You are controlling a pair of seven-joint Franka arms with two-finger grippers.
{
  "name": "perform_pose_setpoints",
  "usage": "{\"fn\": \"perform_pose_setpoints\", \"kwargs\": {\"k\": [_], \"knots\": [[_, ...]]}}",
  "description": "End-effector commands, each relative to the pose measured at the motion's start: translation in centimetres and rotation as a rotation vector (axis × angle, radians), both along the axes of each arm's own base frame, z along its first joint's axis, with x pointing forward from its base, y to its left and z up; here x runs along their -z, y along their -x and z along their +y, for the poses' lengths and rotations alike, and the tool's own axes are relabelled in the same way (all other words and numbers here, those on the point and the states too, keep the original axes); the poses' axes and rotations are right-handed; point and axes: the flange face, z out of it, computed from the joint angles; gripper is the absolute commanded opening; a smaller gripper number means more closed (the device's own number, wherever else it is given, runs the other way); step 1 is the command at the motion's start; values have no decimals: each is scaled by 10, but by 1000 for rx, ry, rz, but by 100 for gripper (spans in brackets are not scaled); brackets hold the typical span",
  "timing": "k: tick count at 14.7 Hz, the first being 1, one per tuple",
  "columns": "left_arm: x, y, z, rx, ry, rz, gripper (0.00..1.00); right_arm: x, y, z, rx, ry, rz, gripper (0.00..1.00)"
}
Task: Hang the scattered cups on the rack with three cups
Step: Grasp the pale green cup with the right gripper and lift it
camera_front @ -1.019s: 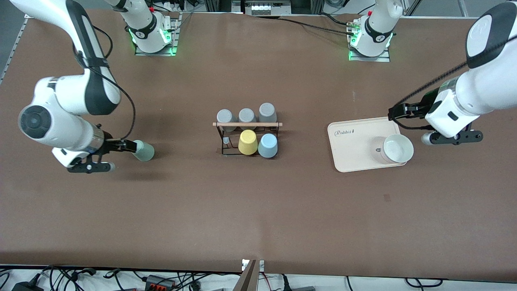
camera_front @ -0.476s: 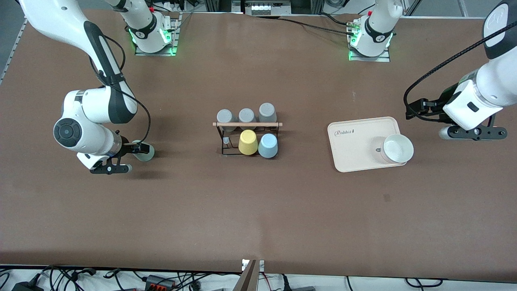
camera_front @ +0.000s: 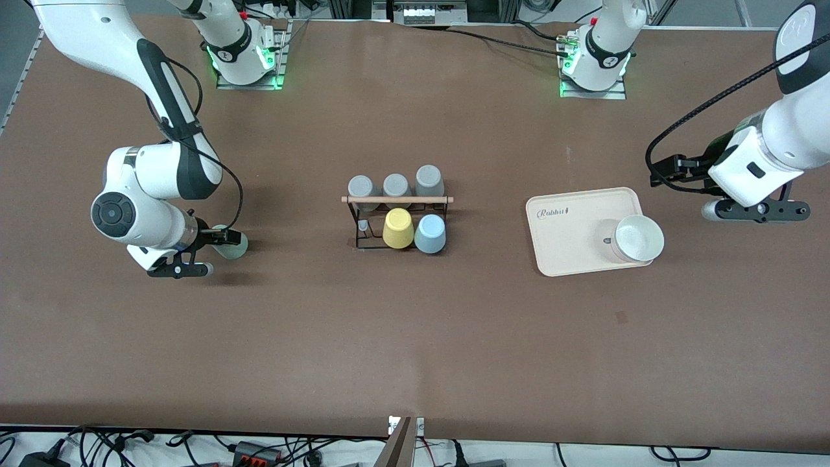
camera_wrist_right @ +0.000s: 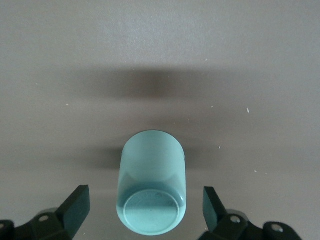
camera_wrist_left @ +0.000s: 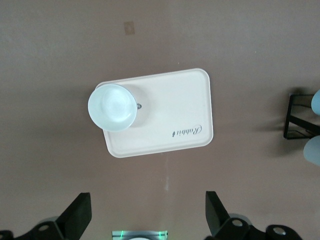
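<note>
**Right gripper straddles the mint cup, jaws wide**

The right gripper (camera_wrist_right: 144, 207) is a little above the table with its 2 fingers spread wide, one on each side of the mint cup (camera_wrist_right: 152, 165) and apparently not touching it. The cup stands upside down with its base toward the wrist, at about 9 o'clock from the rack (camera_front: 397, 200) in the front view, toward the right arm's end of the table.

It looks like a light, stiff, smooth plastic tumbler with no handle. It will likely tip or slip if pinched near the rounded base, so gripping across the middle of the wall seems safest.

The blue cup (camera_front: 430, 233) already sits on the rack at 3 o'clock of the yellow cup (camera_front: 397, 228).

The left gripper (camera_wrist_left: 147, 212) waits, equally wide and empty, above the table beside the tray (camera_front: 570, 233).
</note>
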Motion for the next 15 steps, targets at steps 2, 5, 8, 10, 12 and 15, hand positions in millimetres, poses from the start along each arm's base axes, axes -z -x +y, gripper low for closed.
{"fn": "perform_pose_setpoints", "kwargs": {"k": [2, 5, 8, 10, 12, 15], "knots": [[-14, 10, -1, -20, 41, 5, 100, 9, 4, -5, 17, 8, 2, 100], [-14, 10, 5, -32, 47, 4, 100, 18, 5, -6, 20, 8, 8, 100], [-13, 11, 3, -26, 43, 9, 100, 21, 5, -6, 22, 7, 11, 100], [-12, 11, 2, -23, 40, 12, 100, 25, 5, -6, 26, 5, 18, 100], [-12, 11, 2, -23, 38, 14, 100, 28, 6, -8, 29, 7, 27, 87], [-13, 12, 2, -23, 38, 14, 100, 26, 5, -14, 41, 6, 28, 49]]}}
